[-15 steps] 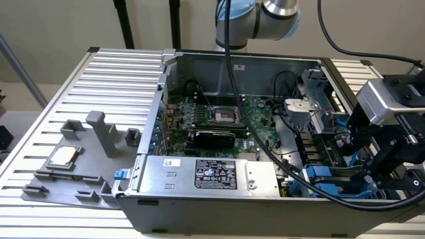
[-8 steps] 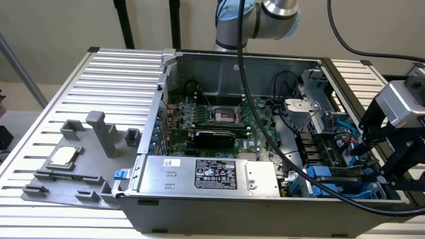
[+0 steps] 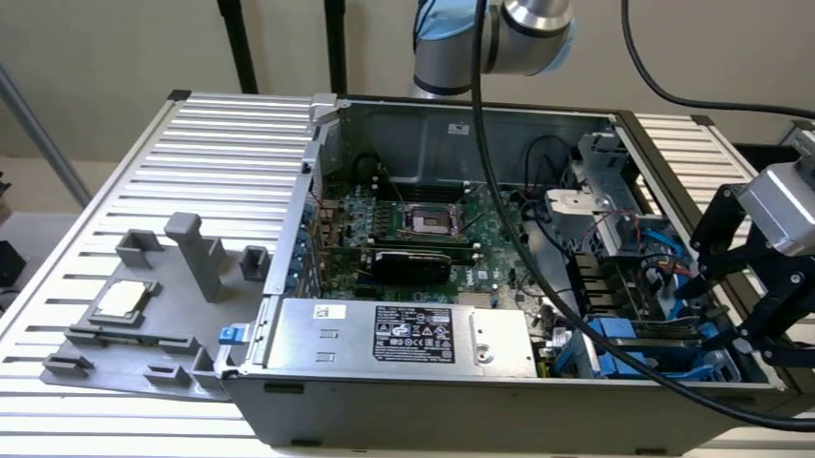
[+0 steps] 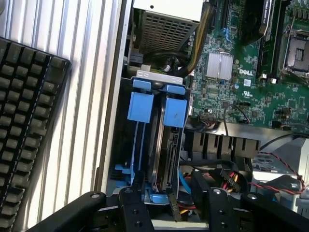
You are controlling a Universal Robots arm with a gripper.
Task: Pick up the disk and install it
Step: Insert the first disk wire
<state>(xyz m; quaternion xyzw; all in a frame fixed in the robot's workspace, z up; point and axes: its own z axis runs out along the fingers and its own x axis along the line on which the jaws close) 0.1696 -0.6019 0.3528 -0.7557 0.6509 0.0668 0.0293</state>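
The disk (image 4: 163,150) stands on edge in a slot of the blue drive cage (image 4: 145,121), inside the open computer case. Its grey metal side and blue carrier tab (image 4: 175,112) face the wrist camera. Beside it, the neighbouring slot holds no disk. My gripper (image 4: 174,208) is open, its black fingers (image 4: 137,210) spread on either side of the disk's near end without touching it. In the exterior view the gripper (image 3: 754,329) hangs at the case's right edge, just above the blue cage (image 3: 633,342).
The case (image 3: 421,401) holds a motherboard (image 3: 407,224), a power supply (image 3: 395,336) and loose cables (image 3: 598,343) near the cage. A grey fixture plate (image 3: 153,315) with a small silver chip (image 3: 121,301) lies at the exterior view's left. A black keyboard (image 4: 24,121) sits beside the case.
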